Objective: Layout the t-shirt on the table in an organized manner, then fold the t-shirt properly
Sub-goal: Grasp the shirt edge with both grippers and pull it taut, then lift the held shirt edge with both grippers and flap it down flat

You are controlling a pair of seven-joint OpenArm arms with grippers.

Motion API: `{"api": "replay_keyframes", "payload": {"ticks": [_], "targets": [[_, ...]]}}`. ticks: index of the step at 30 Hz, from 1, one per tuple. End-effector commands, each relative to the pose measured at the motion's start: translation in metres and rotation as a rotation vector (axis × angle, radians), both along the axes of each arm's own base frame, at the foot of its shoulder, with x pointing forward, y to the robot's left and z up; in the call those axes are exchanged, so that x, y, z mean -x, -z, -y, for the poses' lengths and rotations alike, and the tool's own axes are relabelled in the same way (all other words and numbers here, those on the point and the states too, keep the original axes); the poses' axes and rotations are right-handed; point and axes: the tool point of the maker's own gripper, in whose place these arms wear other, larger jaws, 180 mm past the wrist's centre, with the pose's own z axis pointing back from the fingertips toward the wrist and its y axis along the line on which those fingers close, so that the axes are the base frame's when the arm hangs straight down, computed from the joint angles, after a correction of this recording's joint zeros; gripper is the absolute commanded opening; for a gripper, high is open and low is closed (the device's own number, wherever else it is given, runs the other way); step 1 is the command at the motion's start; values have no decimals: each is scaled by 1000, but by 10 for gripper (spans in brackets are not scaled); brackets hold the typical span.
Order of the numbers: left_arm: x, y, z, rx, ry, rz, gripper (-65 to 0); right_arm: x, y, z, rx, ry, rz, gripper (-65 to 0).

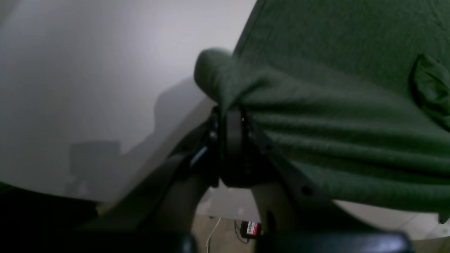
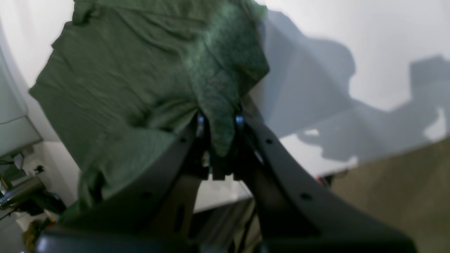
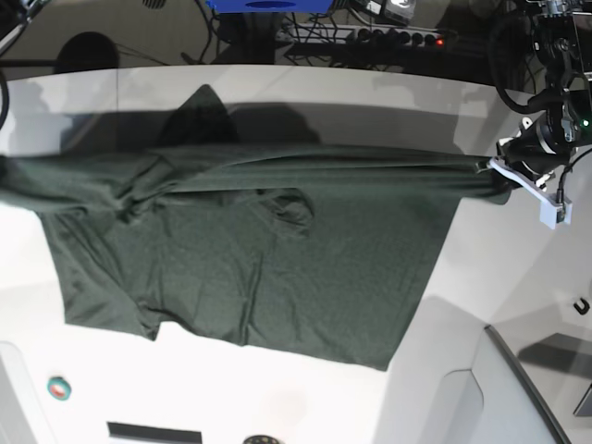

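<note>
Base view shows you the t-shirt (image 3: 277, 268) pulled wide across the counter (image 3: 277, 388), with its top edge lifted into a tight line between both arms. Your left gripper (image 1: 228, 112) is closed tight on a bunch of the green cloth at one end. Your right gripper (image 2: 218, 123) is closed tight on the other end, with cloth hanging down between its jaws. In the base view that right end runs off the picture's edge, so it is hard to tell which part of the shirt you hold there. You look to be in the laying-out step. Next, you likely need to lower both ends together, keeping the cloth stretched, so it lands flat and smooth.
</note>
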Motion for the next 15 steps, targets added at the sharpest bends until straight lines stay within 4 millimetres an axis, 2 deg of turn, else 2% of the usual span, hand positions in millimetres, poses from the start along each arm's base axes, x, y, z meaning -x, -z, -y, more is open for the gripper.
{"api": "replay_keyframes", "payload": {"ticks": [1,4,10,13,15], "targets": [[-4,-8,-11,-44,-9,20,-650,-8,-13,15,47,21,42,-644],[-4,-8,-11,-44,-9,20,-650,-5,-8,7,28,21,37,-644],[-2,-9,-15,-51,-12,15,-650,9,0,4,18,15,-3,-644],[-7,-12,-13,-51,-7,27,-650,1,-3,6,26,10,11,-644],[-25,-20,-6,-49,13,64,-650,-17,-14,6,33,-1,52,-644]]}}
